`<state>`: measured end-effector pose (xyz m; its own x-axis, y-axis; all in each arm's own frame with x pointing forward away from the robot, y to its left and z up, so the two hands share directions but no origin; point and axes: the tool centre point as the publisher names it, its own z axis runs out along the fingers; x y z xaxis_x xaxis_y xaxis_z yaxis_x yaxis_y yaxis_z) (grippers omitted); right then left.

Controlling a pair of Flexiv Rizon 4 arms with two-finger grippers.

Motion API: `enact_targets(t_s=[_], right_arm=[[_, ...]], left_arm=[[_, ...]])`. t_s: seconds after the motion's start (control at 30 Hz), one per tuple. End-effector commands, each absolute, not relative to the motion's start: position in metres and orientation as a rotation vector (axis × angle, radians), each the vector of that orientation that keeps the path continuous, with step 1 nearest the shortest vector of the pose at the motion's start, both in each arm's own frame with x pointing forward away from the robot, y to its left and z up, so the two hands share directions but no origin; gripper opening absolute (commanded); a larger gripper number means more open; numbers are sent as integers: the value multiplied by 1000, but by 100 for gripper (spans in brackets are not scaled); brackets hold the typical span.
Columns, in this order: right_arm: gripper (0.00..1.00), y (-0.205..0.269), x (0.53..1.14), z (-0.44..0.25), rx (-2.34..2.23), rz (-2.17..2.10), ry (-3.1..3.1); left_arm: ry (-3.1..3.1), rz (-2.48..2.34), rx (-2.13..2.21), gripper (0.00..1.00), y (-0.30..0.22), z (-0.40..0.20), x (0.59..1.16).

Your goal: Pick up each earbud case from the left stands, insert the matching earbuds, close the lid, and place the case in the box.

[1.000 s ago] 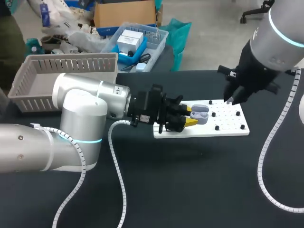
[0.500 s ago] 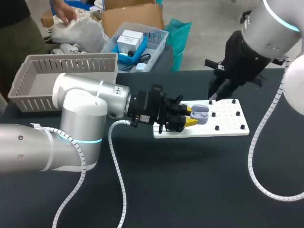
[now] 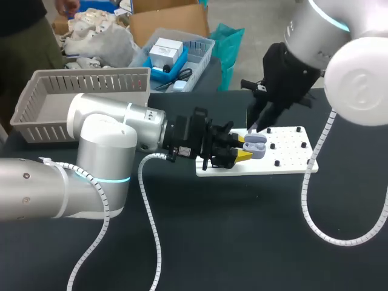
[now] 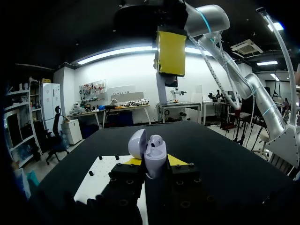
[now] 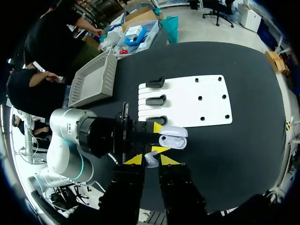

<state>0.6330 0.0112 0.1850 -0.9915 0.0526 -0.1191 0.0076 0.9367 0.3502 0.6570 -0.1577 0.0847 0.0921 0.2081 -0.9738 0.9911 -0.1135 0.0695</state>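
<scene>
My left gripper (image 3: 244, 147) is shut on a pale lavender earbud case (image 3: 255, 145), holding it over the left part of the white pegboard (image 3: 291, 159). In the left wrist view the case (image 4: 155, 158) stands upright between the yellow tips with its lid (image 4: 137, 143) swung open, and one earbud appears to sit inside. My right gripper (image 3: 254, 128) hangs just above the case. In the right wrist view it (image 5: 151, 159) is shut on a small white earbud (image 5: 151, 161), and the open case (image 5: 172, 137) lies just ahead of its tips.
A grey slatted basket (image 3: 79, 97) stands at the table's back left. Three black stands (image 5: 156, 100) line the pegboard's left edge, and black pegs dot its right part (image 5: 201, 110). My left arm lies across the table's middle.
My right arm has swung left across the pegboard and now hovers over the open case. The left arm and the case have stayed where they were.
</scene>
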Motion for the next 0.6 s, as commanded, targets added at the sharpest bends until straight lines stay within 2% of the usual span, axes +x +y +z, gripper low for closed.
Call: enact_targets(t_s=[0.03,0.6], right_arm=[[0,14,634,180,83,514,2967],[0,18,627,156,141,509,2944]], left_arm=[[1251,-1113,1482,0,-157,85,656],[1251,-1113,1482,0,-157,85,656]])
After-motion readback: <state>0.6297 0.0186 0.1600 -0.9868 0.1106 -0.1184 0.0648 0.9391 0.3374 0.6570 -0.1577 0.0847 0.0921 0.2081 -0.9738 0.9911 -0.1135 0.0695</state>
